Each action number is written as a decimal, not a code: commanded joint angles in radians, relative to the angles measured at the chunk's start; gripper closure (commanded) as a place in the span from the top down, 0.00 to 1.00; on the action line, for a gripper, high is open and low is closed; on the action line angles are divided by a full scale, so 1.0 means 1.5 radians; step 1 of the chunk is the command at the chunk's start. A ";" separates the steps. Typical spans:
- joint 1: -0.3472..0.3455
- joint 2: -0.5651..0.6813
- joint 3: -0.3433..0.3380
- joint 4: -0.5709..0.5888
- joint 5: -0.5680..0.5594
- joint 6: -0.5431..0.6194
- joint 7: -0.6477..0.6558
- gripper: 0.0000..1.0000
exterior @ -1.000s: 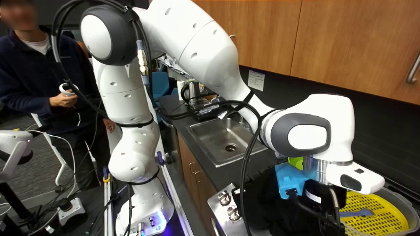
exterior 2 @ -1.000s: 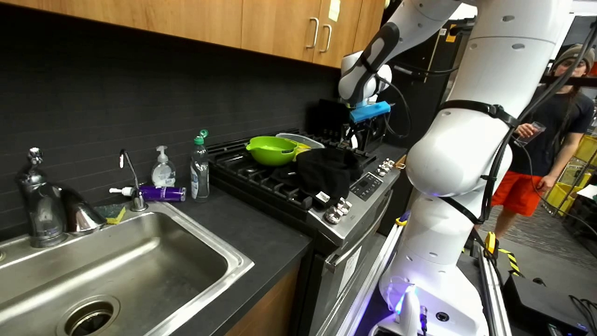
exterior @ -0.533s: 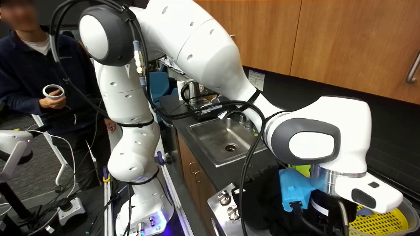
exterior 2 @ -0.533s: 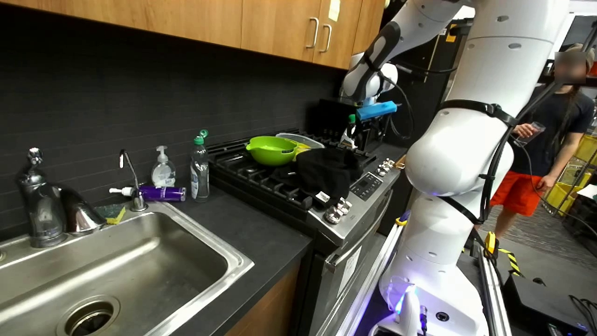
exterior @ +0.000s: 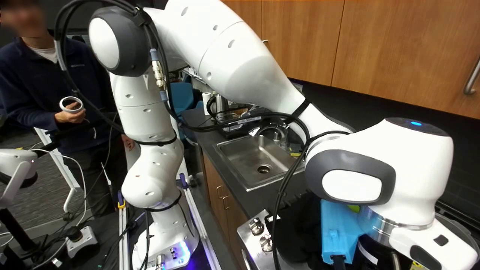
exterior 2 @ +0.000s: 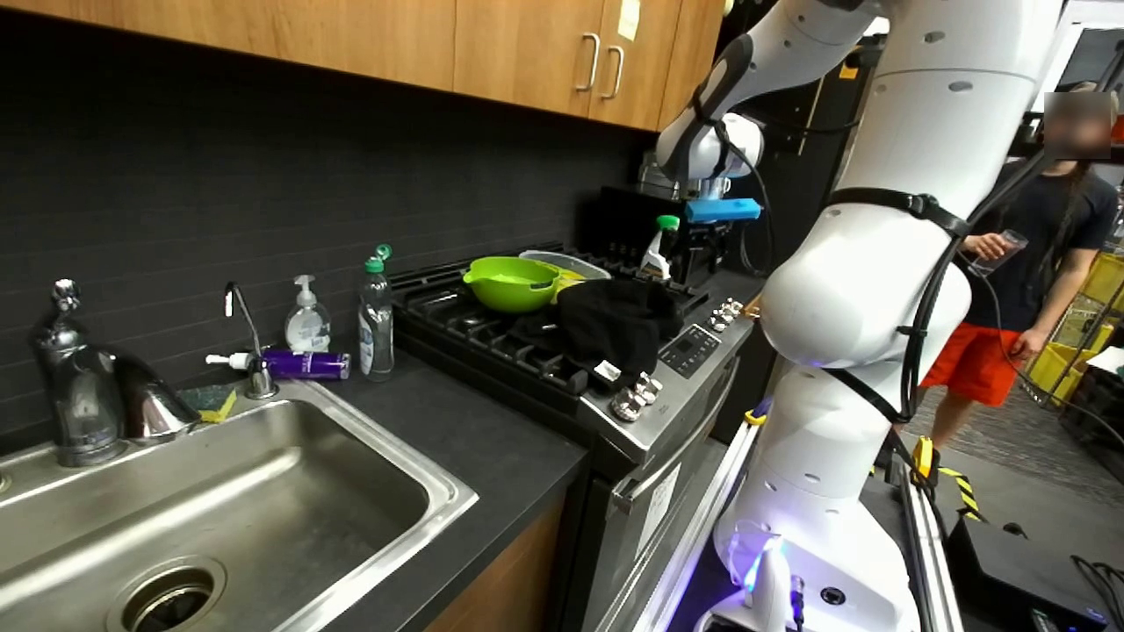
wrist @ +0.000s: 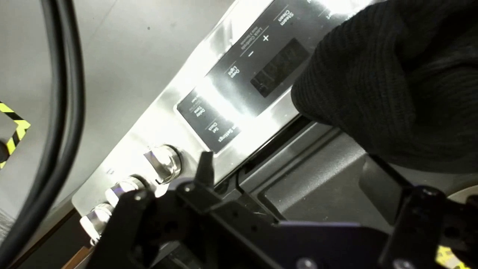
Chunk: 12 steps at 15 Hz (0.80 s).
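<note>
Gripper (wrist: 293,177) spread, nothing held; it has just shifted sideways, likely repositioning. Black ribbed cloth (wrist: 403,86) lies on the stovetop (wrist: 321,186) just beside one finger (wrist: 384,190); contact unclear. Stove knob (wrist: 164,164) near the other finger (wrist: 205,168); control panel (wrist: 241,89) runs along the front edge, open room outward past it. Farther, green-topped spray bottle (exterior 2: 656,254) now shows uncovered in an exterior view; green mixing bowl (exterior 2: 514,285) past the cloth.

Harsh glare on control panel (wrist: 242,71), dim black fabric (wrist: 384,89), shadow beneath cabinets (exterior 2: 351,44)
</note>
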<state>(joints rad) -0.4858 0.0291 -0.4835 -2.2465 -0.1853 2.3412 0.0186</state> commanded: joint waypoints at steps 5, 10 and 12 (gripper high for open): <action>0.025 0.003 0.029 0.016 0.047 -0.020 -0.052 1.00; 0.043 0.000 0.046 0.013 0.058 -0.024 -0.070 1.00; 0.043 0.005 0.047 0.011 0.060 -0.026 -0.073 1.00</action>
<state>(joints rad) -0.4218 0.0324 -0.4142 -2.2373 -0.1259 2.3246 -0.0521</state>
